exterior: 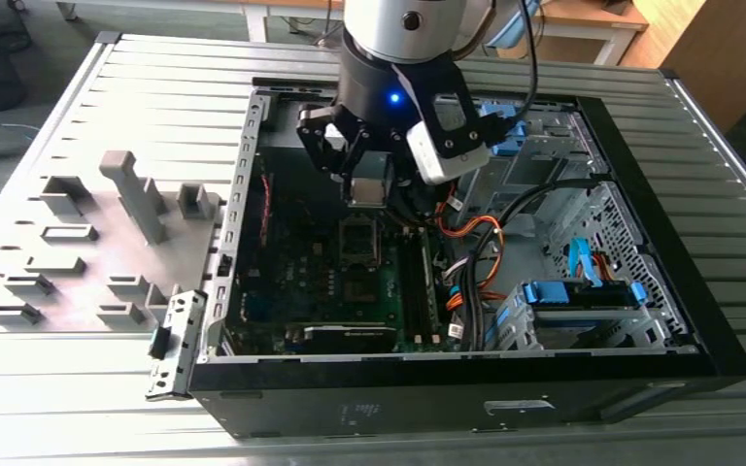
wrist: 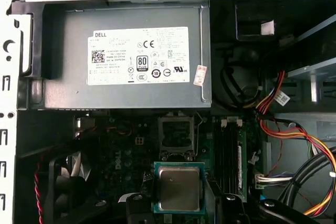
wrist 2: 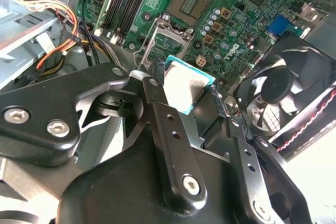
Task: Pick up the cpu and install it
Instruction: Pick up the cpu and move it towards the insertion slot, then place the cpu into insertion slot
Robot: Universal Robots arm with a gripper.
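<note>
Between the pincer's point(wrist 2: 186, 97) fingers, clamped by its edges, hangs the chip point(wrist 2: 188, 83); below the pincer lies the board's open socket point(wrist: 176, 132).

Claw point(wrist 2: 187, 92) clamping cpu point(wrist 2: 189, 83) (teal-edged), green motherboard point(wrist 2: 239, 11) beyond

The cpu point(wrist: 179, 187): small thin sq. chip, dull tan-grey metal face w/ a narrow green edge. It is held clear of the board point(wrist 2: 239, 22), gripped at two opposite sides by the claw point(wrist 2: 187, 94), face up, approx. level. It is found inside the pc case point(exterior: 387, 413), near the open socket point(wrist: 177, 132), not in it.
</note>
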